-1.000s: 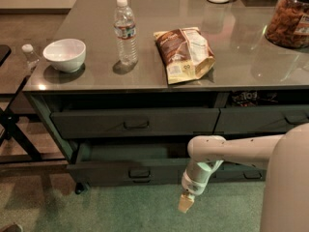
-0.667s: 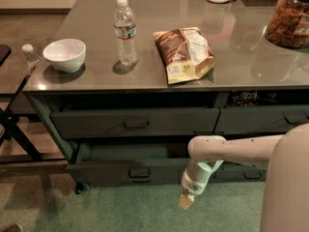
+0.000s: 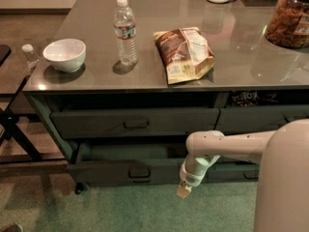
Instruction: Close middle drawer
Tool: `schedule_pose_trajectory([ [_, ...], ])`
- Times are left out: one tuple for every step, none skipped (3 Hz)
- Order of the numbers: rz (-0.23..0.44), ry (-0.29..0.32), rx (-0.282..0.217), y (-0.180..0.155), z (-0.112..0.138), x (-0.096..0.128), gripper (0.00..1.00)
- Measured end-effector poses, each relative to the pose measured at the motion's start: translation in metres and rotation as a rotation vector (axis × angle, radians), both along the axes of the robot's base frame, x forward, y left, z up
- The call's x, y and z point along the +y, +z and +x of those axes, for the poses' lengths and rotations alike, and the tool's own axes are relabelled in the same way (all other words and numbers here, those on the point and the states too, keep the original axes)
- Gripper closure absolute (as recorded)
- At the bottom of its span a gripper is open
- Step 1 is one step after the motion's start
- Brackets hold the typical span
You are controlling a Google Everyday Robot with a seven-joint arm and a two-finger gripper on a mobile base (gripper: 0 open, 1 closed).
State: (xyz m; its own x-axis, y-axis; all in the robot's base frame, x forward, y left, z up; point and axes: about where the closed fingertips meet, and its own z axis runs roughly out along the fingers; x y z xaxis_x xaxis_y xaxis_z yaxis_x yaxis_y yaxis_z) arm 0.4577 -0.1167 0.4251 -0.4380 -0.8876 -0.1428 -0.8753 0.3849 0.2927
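The middle drawer (image 3: 111, 170) is the lower wide drawer. It stands pulled out, with its greenish inner floor (image 3: 130, 152) showing behind the long front and a small loop handle (image 3: 140, 172) at the centre. My gripper (image 3: 184, 191) hangs pointing down from the white arm (image 3: 227, 146). It is at the right part of that drawer front, with its tip just below the front's lower edge. I cannot tell whether it touches the front.
Another wide drawer front (image 3: 135, 123) sits shut above, with narrower drawers (image 3: 263, 119) to the right. On the tabletop stand a white bowl (image 3: 64, 54), a water bottle (image 3: 125, 30), a snack bag (image 3: 185, 52) and a jar (image 3: 291, 17). A dark stand (image 3: 14, 129) is at the left, on carpeted floor.
My gripper has moved slightly, closer to the drawer front. The drawer has not visibly moved.
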Motion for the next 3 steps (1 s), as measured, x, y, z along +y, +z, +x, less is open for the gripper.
schedule_pose_trajectory([
  [-0.018,-0.012,-0.059,0.007,0.023,-0.001,1.00],
  [-0.031,-0.009,-0.100,0.010,0.045,0.001,1.00],
  [-0.037,0.000,-0.121,0.009,0.063,0.005,1.00],
])
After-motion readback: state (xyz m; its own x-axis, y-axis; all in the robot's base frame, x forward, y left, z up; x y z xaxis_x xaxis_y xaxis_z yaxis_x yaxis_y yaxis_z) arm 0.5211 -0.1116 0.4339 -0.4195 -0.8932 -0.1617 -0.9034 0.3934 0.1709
